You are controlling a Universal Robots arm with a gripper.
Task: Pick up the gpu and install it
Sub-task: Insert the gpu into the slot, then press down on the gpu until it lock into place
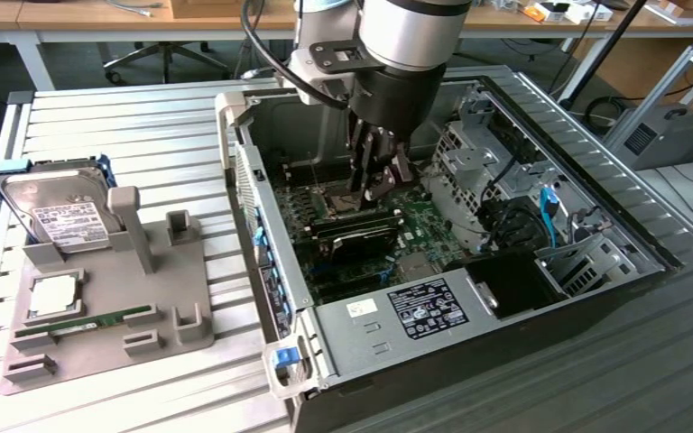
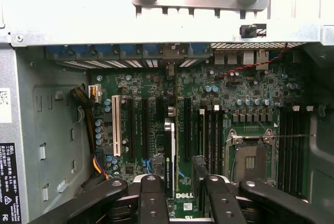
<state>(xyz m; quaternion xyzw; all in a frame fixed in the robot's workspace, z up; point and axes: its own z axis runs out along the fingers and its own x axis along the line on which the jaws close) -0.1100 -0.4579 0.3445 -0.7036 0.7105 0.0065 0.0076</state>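
Note:
The gpu (image 1: pixel 356 239) is a dark card standing on edge in a slot of the motherboard (image 1: pixel 425 221) inside the open computer case (image 1: pixel 491 307). In the wrist view I look down on the gpu (image 2: pixel 169 161) edge-on, its silver bracket end towards the case's rear wall. My gripper (image 1: pixel 371 191) hangs inside the case a little above the card, near the CPU socket (image 1: pixel 346 200). Its black fingers (image 2: pixel 152 198) stand apart on either side of the card's line, and green board shows in the gap. The gripper (image 2: pixel 180 185) is open and holds nothing.
A grey parts holder (image 1: pixel 106 307) at the exterior view's left carries a silver hard drive (image 1: pixel 64 216), a CPU (image 1: pixel 55 296) and a green memory stick (image 1: pixel 82 323). Drive cages (image 1: pixel 479 162) and blue cables (image 1: pixel 549 216) crowd the case's right side.

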